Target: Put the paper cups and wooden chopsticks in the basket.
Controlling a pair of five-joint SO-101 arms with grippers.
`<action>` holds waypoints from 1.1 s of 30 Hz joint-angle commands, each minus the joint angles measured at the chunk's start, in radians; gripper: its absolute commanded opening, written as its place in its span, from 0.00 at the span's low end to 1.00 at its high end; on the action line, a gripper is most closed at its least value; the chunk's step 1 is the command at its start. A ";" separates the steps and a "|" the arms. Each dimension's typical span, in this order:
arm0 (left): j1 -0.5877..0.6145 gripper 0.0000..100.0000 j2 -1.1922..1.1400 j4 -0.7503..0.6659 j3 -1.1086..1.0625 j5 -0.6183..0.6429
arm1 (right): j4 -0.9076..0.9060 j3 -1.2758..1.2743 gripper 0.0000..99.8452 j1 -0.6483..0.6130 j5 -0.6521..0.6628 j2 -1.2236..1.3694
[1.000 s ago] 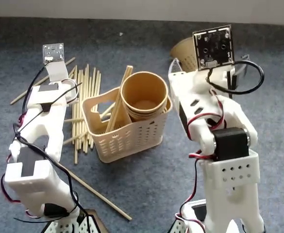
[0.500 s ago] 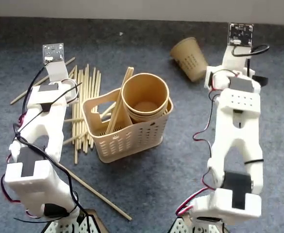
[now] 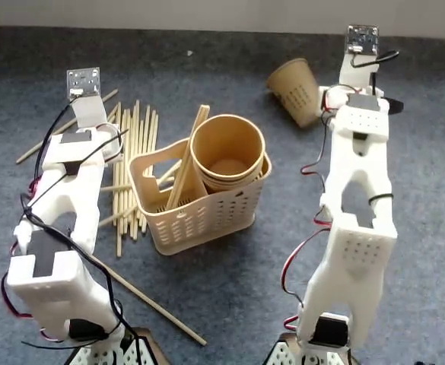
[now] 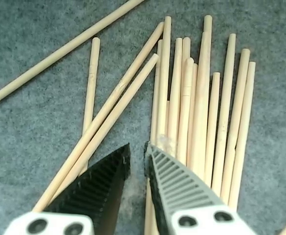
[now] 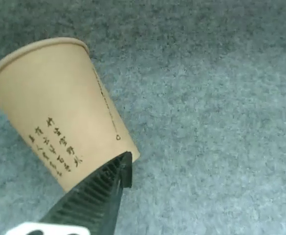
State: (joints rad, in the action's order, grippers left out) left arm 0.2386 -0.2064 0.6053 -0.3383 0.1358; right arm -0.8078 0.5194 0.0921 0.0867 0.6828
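Observation:
A cream plastic basket (image 3: 207, 217) stands mid-table with stacked paper cups (image 3: 227, 152) and a few chopsticks (image 3: 185, 156) in it. One more paper cup (image 3: 297, 91) (image 5: 59, 117) lies on its side at the back right. My right gripper (image 3: 359, 105) is stretched out beside it and open; its dark finger (image 5: 116, 176) is still above the cup's base end. Loose wooden chopsticks (image 3: 135, 163) (image 4: 196, 107) lie in a bundle left of the basket. My left gripper (image 4: 136, 151) hovers over their ends, shut and holding nothing.
Grey carpet covers the table. One long chopstick (image 3: 154, 304) lies slanted at the front left, near the left arm's base. Another single stick (image 3: 62, 129) lies slanted at the back left. Bare carpet lies between the basket and the right arm.
The right arm has come down from high up at the back right, towards the fallen cup. The left arm has stayed still.

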 commanded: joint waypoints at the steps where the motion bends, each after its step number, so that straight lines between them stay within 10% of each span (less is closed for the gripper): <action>1: -0.015 0.09 0.005 -0.014 0.041 -0.008 | -0.035 0.142 0.53 -0.030 -0.011 0.038; 9: -0.015 0.09 0.005 -0.014 0.041 -0.008 | -0.148 0.305 0.53 -0.038 -0.172 0.142; 33: -0.018 0.09 0.005 -0.014 0.041 -0.008 | -0.812 0.779 0.53 0.096 -0.075 0.162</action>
State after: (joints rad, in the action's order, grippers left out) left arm 0.2386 -0.2064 0.6053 -0.3383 0.1358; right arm -1.6072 1.1638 0.1857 0.0084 0.8700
